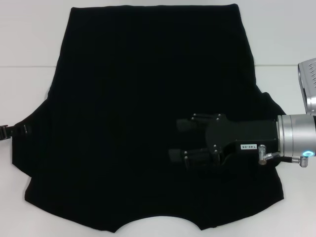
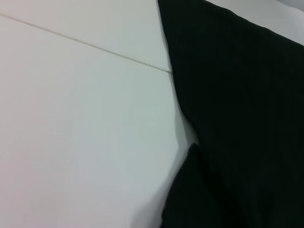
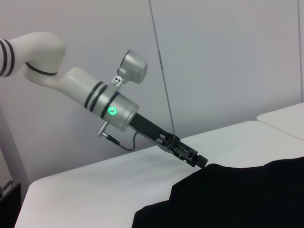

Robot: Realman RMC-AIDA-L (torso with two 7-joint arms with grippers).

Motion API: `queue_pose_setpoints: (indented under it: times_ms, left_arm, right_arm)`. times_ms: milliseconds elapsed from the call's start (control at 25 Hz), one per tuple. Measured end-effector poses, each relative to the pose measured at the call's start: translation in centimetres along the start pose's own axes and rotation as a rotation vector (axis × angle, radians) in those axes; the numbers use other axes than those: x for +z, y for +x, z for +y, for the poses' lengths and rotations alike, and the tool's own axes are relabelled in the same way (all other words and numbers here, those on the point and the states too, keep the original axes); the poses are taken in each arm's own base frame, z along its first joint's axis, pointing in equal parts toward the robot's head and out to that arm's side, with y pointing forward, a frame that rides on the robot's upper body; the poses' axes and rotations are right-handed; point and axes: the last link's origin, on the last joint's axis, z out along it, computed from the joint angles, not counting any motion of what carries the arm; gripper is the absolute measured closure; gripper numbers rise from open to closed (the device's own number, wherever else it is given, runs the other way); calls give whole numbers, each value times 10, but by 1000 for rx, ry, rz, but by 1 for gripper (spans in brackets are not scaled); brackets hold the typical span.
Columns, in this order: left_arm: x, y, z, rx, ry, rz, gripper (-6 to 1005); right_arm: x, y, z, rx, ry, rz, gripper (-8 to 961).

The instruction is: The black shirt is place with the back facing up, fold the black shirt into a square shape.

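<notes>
Shirt (image 1: 133,113) flat on desk (image 1: 29,39), collar nearest robot. Right hand (image 1: 180,140) spread above it; left hand (image 3: 197,160) at sleeve edge, grip unclear.

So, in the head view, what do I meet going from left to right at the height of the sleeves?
Left gripper at the picture's edge → black shirt → right gripper, over the shirt.
</notes>
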Motion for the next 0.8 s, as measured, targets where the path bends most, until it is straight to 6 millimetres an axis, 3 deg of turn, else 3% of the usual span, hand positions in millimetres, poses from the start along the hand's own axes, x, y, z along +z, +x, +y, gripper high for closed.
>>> queue_pose_setpoints:
  times_ms: [480,800]
  left_arm:
    - [13,7,-1,15,61,29,199]
    - [15,0,-3,5,70,24,211]
  right_arm:
    - [-1,0,0,6,0,-10,37]
    - [-1,-2,0,1,1,-10,37]
